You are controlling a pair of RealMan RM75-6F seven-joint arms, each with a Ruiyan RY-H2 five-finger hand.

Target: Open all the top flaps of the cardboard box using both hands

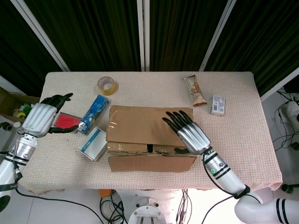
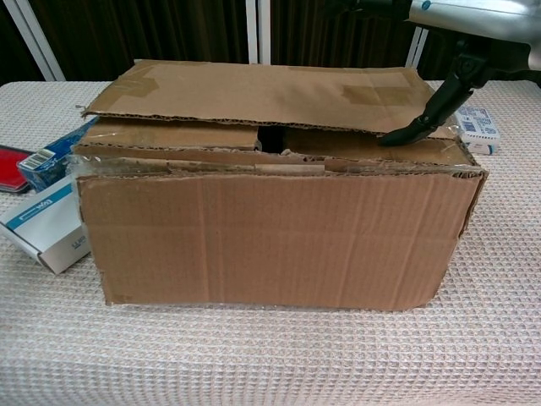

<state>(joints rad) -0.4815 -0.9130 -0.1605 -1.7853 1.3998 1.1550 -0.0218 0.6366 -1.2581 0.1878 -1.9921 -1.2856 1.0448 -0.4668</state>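
The cardboard box (image 1: 149, 144) (image 2: 270, 228) stands mid-table, its big top flap (image 1: 149, 123) (image 2: 270, 93) lying nearly closed over the inner flaps. My right hand (image 1: 188, 132) hovers over the flap's right part with fingers spread. Its thumb (image 2: 407, 131) reaches down to the flap's front edge, and the hand holds nothing. My left hand (image 1: 41, 118) is far to the left, near the table's left edge, fingers apart and empty; the chest view does not show it.
Left of the box lie a blue pack (image 1: 95, 107) (image 2: 46, 156), a white-and-blue carton (image 1: 92, 143) (image 2: 42, 222) and a red flat item (image 1: 65, 121). A tape roll (image 1: 107, 85) sits behind. A snack packet (image 1: 195, 90) and a small white box (image 1: 217, 104) (image 2: 475, 127) lie at the right rear.
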